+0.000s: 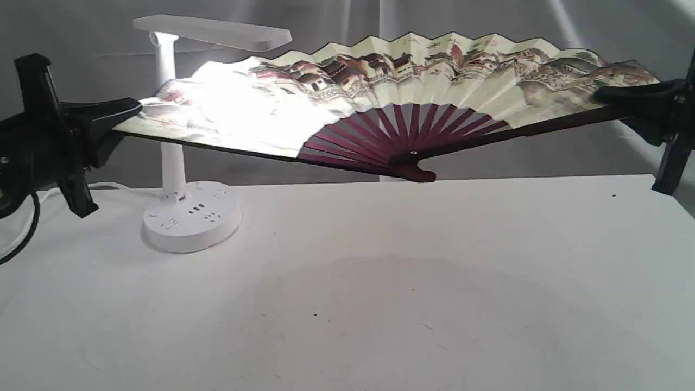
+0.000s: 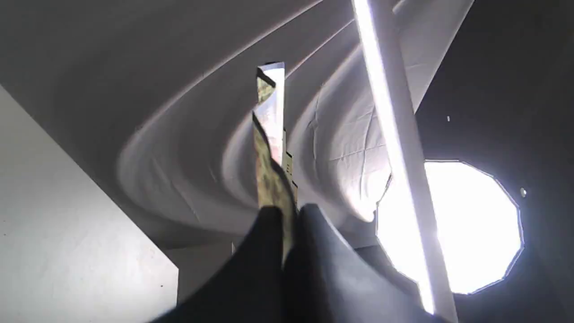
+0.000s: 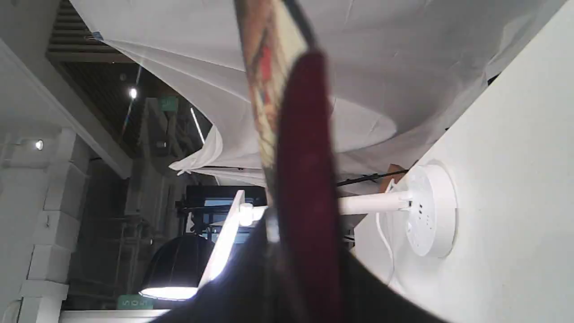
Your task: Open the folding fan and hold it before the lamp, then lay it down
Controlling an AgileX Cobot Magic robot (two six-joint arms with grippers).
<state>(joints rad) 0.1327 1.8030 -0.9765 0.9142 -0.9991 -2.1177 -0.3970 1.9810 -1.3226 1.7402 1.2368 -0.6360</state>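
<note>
Cream paper folding fan (image 1: 434, 81), fully spread, held above the white bench (image 1: 380, 304). At 9 o'clock the left fingers (image 1: 126, 106) are clamped shut on one end; at 3 o'clock the right fingers (image 1: 613, 94) grip the other, pivot (image 1: 414, 156) at 6 o'clock. The lit lamp (image 1: 172, 163) stands behind the 9 o'clock half.

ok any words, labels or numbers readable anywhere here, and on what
Nothing reads clearly.
fan: any writing in the painting is too small to read.
green sign in the background of the right wrist view: pale characters, too blurred.
lamp base: no label visible.
</note>
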